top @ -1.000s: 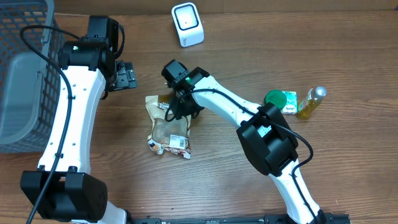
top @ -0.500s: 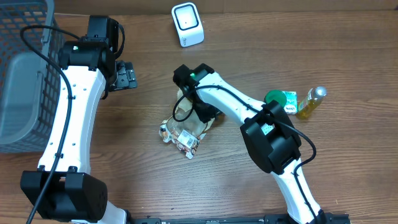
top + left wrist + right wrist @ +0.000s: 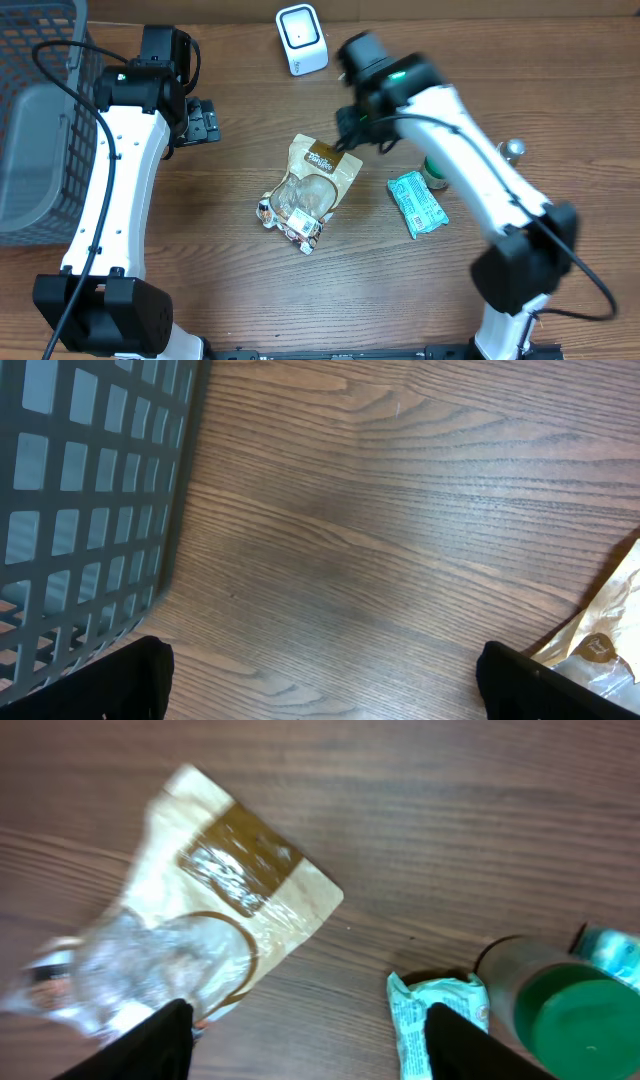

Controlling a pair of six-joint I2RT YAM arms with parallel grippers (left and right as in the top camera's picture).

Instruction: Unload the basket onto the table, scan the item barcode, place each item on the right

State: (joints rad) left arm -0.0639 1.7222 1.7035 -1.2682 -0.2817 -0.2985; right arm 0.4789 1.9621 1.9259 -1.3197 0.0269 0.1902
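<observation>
Standing at far left, the grey basket [image 3: 30, 120] flanks the left gripper [image 3: 205, 122], whose jaws gape wide over the bare wooden table [image 3: 200, 260]. A white barcode scanner [image 3: 301, 38] stands at the far edge. The tan snack pouch [image 3: 308, 188] lies flat mid-table. The right gripper [image 3: 348, 132] hangs over its top corner, jaws apart, holding nothing. A green packet [image 3: 417, 203] lies further right.

A shop checkout is suggested: a white scanner [image 3: 301, 38] is set on a wood-grain counter [image 3: 200, 270], a grey basket [image 3: 30, 130] is placed at one side, and a snack pouch [image 3: 310, 185] and a green packet [image 3: 417, 203] are laid out.
</observation>
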